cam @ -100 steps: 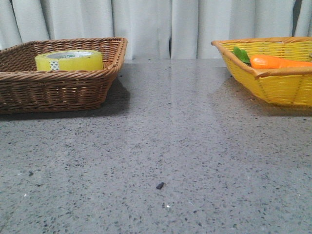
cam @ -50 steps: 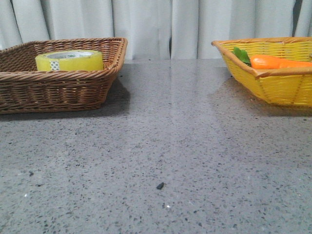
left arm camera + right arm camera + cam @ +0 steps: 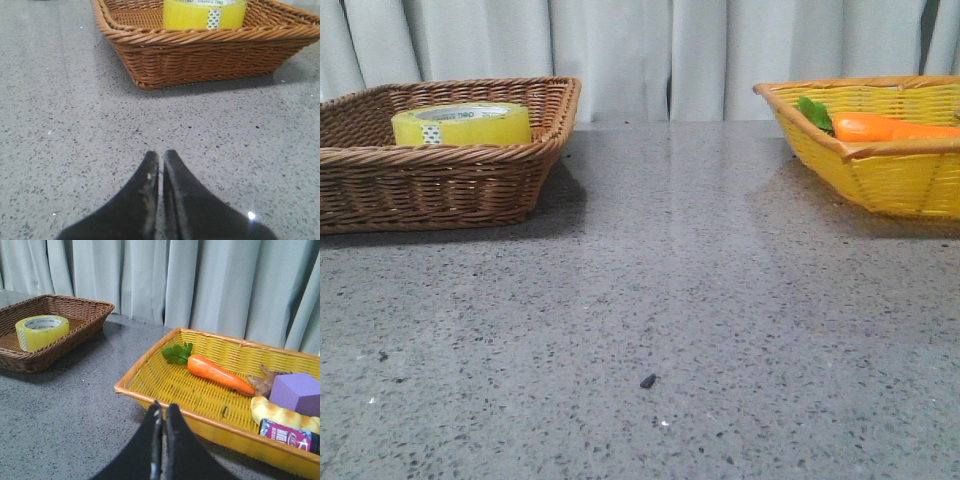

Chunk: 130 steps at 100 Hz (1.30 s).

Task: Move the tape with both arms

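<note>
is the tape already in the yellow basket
No, the tape lies in the brown basket, while the yellow basket holds the carrot and other items.

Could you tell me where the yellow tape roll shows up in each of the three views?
Front view: the tape lies in the brown basket at far left.
Left wrist view: tape at the top edge, cut off, inside that basket.
Right wrist view: tape at left, in the basket.
Shared landmark: the brown basket.
</note>
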Motion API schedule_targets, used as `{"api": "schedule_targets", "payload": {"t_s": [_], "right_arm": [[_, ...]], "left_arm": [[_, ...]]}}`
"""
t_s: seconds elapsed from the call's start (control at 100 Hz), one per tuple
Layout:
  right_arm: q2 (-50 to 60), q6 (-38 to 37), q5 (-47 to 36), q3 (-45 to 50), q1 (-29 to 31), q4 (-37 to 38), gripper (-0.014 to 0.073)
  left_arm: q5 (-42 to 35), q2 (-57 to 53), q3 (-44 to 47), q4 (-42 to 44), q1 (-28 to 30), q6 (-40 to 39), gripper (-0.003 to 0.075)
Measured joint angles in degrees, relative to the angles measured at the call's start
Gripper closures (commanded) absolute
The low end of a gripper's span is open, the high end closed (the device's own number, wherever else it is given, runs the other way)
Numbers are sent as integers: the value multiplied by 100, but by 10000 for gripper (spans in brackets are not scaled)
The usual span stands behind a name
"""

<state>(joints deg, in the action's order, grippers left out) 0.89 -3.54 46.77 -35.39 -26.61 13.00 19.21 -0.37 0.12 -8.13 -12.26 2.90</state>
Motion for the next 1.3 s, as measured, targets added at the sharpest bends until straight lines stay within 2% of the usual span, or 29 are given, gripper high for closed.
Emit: {"api": "schedule_targets", "payload": {"t_s": [0.4, 0.55, 0.68, 0.869, 0.999, 1.109, 1.299], "right_arm": [[0, 0, 0, 9, 0, 0, 660], [0, 0, -206, 364, 250, 42, 660], [0, 0, -1187, 1077, 809, -62, 660], [0, 0, -2805, 2669, 1786, -1025, 660], [0, 0, -3471, 3545, 2092, -1188, 660], [0, 0, -3468, 3603, 2123, -1202, 660], [0, 0, -2866, 3603, 2131, -1202, 660]], "left_arm": [[0, 0, 0, 0, 0, 0, 741], [0, 0, 0, 0, 0, 0, 741], [0, 0, 0, 0, 0, 0, 741], [0, 0, 0, -2, 0, 0, 741], [0, 0, 0, -2, 0, 0, 741], [0, 0, 0, -2, 0, 0, 741], [0, 0, 0, -2, 0, 0, 741]]}}
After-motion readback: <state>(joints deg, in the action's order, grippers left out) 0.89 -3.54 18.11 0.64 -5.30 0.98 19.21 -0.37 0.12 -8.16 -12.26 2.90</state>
